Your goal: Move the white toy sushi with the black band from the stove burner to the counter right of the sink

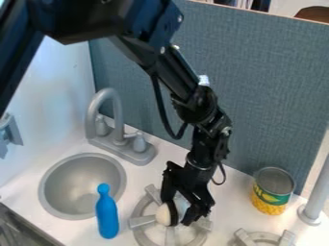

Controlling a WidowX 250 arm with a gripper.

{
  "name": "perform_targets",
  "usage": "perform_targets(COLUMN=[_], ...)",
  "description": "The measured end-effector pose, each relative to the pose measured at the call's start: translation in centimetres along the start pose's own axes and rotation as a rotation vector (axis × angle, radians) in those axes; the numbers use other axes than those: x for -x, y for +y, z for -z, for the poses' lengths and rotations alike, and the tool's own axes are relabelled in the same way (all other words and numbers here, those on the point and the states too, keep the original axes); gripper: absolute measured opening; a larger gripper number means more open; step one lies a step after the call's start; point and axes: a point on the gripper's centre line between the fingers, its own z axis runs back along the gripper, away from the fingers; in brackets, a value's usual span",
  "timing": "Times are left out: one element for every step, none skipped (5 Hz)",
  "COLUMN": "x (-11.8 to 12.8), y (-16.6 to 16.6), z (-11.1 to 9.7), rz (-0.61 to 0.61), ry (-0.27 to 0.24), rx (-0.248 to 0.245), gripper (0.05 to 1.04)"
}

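Black and thick, the robot arm is nearest the camera at the upper left, and it goes down to its tool over the white table. This tool is narrowed around a pale rounded object and holds it between its two fingers, above a grey stove burner. The object has a smooth, whitish end which points to the lower left; a dark band beside this end partly hides it, so its full shape I cannot tell.

To the left of the tool, near the front edge of the table, stands a blue bottle, smooth, with a slim neck and a round top. Farther left is a round grey sink with a dull surface, and behind it a curved grey faucet. On the right, near the back edge, stands a can with a bare metal top and a green and yellow label. Behind the table rises a blue-grey panel with a woven, cloth-like texture.
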Motion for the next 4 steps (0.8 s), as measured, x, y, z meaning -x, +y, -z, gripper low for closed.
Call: perform_targets(x=[-0.68,-0.89,-0.94,-0.26], y=[0.10,0.29,0.32,0.33], z=[0.56,0.52,0.66,0.67], rz=[-0.013,-0.018,-0.049,-0.070], ry=[0.034,0.040,0.027,0.008], rx=[-0.009,-0.015,-0.016,0.008], gripper=[0.987,0.924,0.702,0.609])
